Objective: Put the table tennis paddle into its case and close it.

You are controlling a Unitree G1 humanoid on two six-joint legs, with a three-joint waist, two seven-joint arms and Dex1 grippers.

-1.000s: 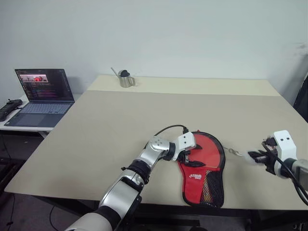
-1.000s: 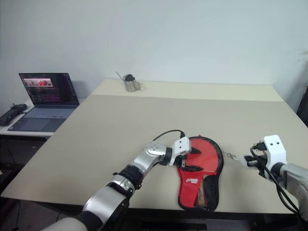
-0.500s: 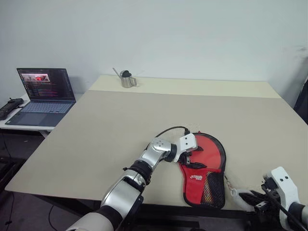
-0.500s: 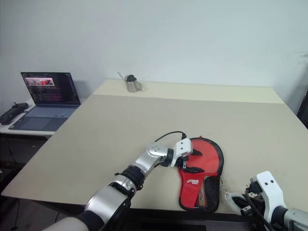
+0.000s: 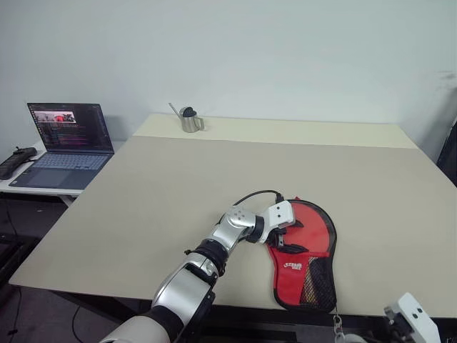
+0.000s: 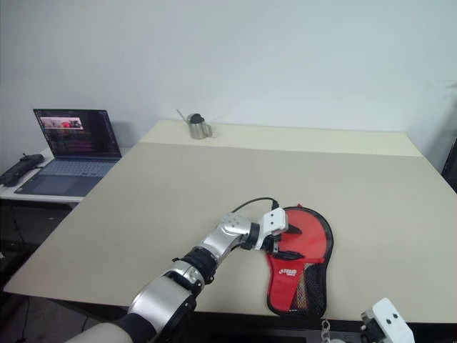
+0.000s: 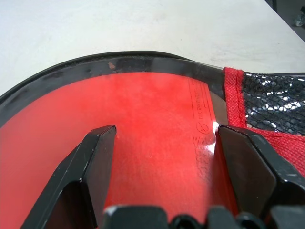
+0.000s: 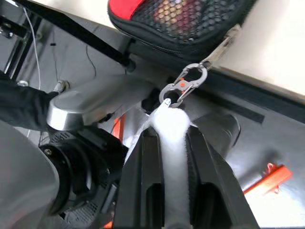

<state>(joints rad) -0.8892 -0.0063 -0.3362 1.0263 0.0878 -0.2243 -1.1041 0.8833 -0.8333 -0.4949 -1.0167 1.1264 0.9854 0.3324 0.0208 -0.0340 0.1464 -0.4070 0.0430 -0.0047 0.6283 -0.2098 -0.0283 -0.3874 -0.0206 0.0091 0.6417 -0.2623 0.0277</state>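
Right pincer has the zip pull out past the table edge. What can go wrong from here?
1. The left pincer is open, resting on the red and black paddle-shaped fabric case, not clamping it. More pull could drag the case off the beige table, since its narrow end already sits at the edge.
2. The right pincer pinches only the white strap behind the silver metal clip; the strap may slip out.
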